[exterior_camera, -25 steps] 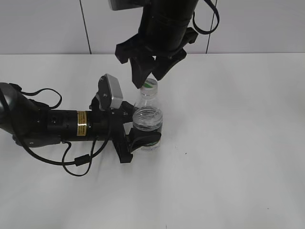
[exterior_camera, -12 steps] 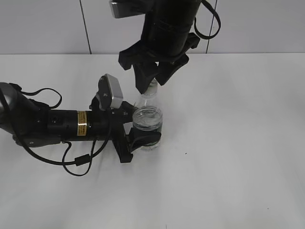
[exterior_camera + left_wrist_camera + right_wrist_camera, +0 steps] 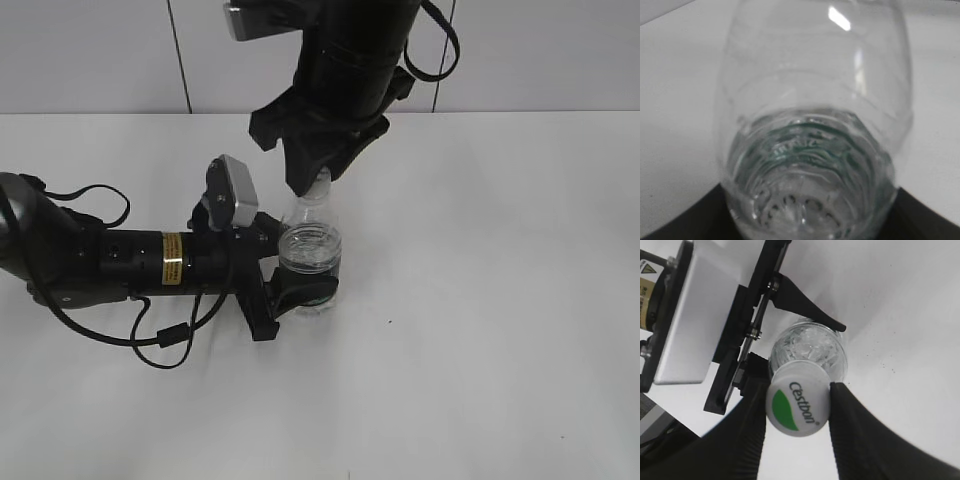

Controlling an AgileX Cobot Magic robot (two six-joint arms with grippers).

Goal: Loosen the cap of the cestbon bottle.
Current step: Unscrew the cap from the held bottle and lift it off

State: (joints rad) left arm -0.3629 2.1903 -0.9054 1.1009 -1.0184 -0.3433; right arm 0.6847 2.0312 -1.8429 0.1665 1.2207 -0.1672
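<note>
The clear cestbon bottle (image 3: 308, 255) stands upright on the white table, its dark green label low on the body. My left gripper (image 3: 290, 285) is shut on its lower body from the left; the bottle (image 3: 815, 130) fills the left wrist view. The white cap (image 3: 799, 400) with its green mark sits on the neck. My right gripper (image 3: 799, 405) comes down from above and is shut on the cap, one finger (image 3: 860, 430) on each side. In the exterior view the right gripper (image 3: 318, 180) hides most of the cap.
The white table (image 3: 480, 300) stretches right and in front of the bottle. The left arm (image 3: 110, 260) lies along the table at the left with a looped cable. A tiled wall (image 3: 100, 50) is behind.
My right gripper came down over the cap and closed on it; it was open just above it a second ago. The left arm and the bottle stayed still.
</note>
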